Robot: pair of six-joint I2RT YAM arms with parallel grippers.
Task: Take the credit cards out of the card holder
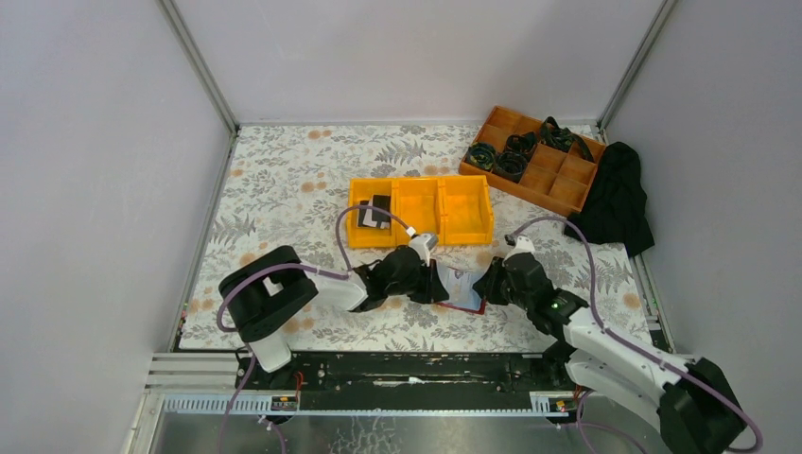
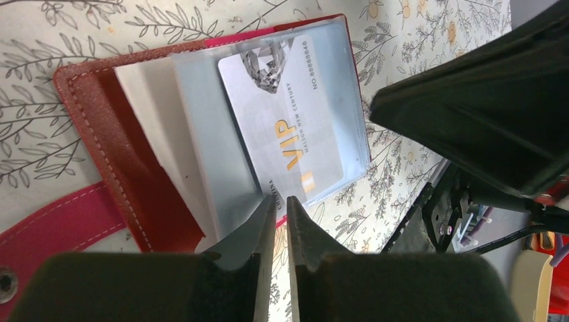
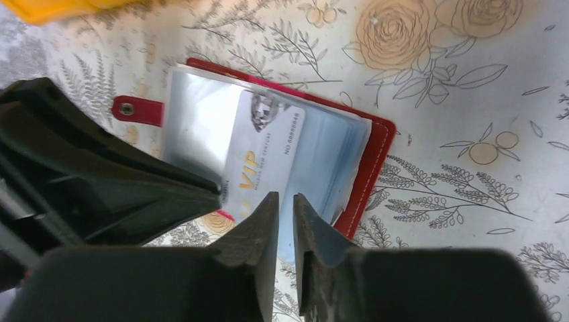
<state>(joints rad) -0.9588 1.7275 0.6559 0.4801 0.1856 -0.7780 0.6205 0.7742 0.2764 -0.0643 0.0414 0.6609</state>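
The card holder (image 1: 462, 290) lies open on the floral desk (image 1: 284, 180), between the two grippers. Its red stitched cover (image 2: 121, 154) faces down and its clear sleeves (image 3: 194, 121) fan upward. One silver credit card (image 2: 295, 127) sits in the top sleeve. It bears "VIP" in gold, small print ending "NEW CENTURY", and "NO." followed by a row of mostly eights.

The left gripper (image 2: 280, 199) has its fingers drawn almost together, with only a thin slit between them. Its tips are at the card's near end, and I cannot tell whether they pinch it. The right gripper (image 3: 284, 196) is just as narrow, at the sleeves' opposite edge, and its grip is equally unclear.

In the yellow bin (image 1: 416, 180), the left compartment holds a black card and a pale one (image 1: 376, 213), both too small to read.
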